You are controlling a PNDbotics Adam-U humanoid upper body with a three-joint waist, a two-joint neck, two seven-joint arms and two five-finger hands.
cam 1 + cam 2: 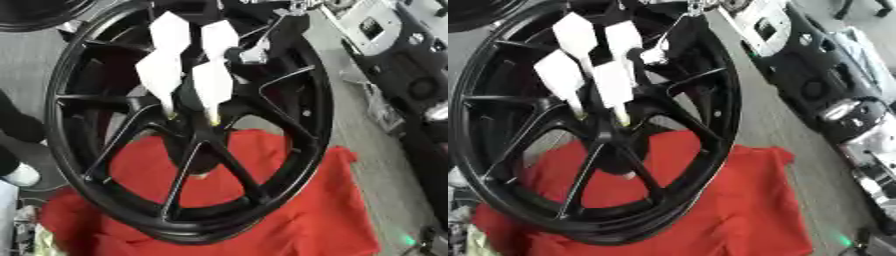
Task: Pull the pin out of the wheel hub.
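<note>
A large black spoked wheel (pixel 289 150) stands tilted on a red cloth (pixel 324 210). Several white pins with flat, paddle-shaped heads stick out of its hub (pixel 197 130), their thin yellowish tips pointing down into it. The upper right pin (pixel 219 39) lies closest to my right hand (pixel 249 52), which comes in from the top right on a black and silver arm (pixel 293 12). The hand is a dark shape with a silvery part, just right of that pin's head. Its fingers are hidden against the black spokes. My left hand shows in neither view.
A second black wheel (pixel 35 15) shows at the top left corner. My black and silver right arm runs along the right side above the grey floor. A person's white shoe (pixel 19 175) is at the left edge.
</note>
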